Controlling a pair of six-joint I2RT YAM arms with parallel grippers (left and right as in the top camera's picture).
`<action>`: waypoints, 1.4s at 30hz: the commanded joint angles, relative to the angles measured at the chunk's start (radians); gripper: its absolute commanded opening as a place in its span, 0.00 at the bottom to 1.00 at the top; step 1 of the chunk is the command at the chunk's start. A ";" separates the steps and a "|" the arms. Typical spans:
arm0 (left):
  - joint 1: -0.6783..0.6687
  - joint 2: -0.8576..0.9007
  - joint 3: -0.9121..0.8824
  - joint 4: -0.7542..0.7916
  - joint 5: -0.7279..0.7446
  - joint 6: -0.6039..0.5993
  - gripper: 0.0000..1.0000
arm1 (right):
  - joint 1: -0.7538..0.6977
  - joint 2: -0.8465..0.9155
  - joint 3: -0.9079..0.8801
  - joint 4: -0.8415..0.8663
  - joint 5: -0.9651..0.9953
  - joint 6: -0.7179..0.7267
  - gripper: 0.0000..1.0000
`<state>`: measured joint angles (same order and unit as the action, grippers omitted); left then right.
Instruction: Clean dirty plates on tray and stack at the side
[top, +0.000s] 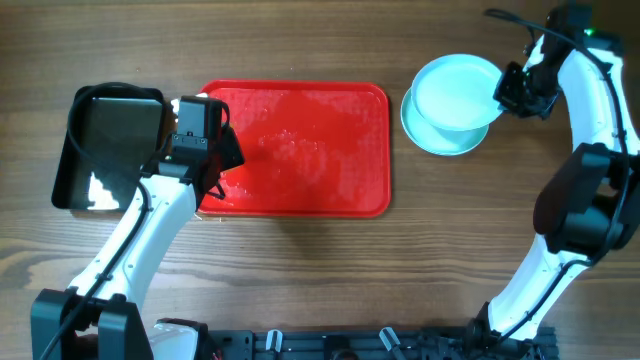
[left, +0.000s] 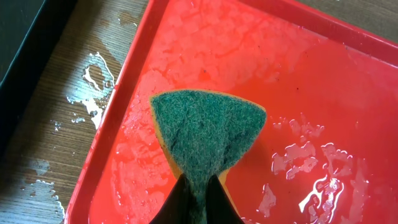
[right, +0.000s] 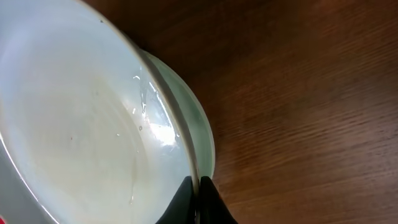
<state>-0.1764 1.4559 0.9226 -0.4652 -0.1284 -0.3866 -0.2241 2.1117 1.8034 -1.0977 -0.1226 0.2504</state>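
The red tray (top: 300, 150) lies wet and bare of plates at the table's middle. My left gripper (top: 222, 155) hangs over its left end, shut on a green-topped yellow sponge (left: 207, 127) well above the tray floor (left: 323, 93). To the right of the tray a pale-blue plate (top: 440, 135) rests on the wood. My right gripper (top: 497, 97) is shut on the rim of another plate (top: 456, 90), held tilted over the resting one. In the right wrist view the held plate (right: 81, 124) fills the left and the lower plate's edge (right: 202, 134) peeks out beside it.
A black tray (top: 105, 140) sits left of the red tray, partly under my left arm. Water drops (left: 93, 87) lie on the wood between the two trays. Bare wood (right: 311, 112) stretches right of the plates.
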 joint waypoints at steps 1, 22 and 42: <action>0.003 0.005 -0.007 0.004 0.009 0.013 0.04 | 0.002 -0.023 -0.112 0.083 0.009 0.015 0.04; 0.508 0.114 -0.007 0.293 0.042 0.021 0.04 | 0.599 -0.028 -0.167 0.230 -0.445 0.034 1.00; 0.599 -0.235 -0.006 0.035 0.739 -0.102 1.00 | 0.812 -0.486 -0.166 -0.097 -0.047 0.093 1.00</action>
<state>0.4217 1.2797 0.9215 -0.3344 0.3435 -0.3996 0.5892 1.7008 1.6341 -1.1198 -0.2600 0.3374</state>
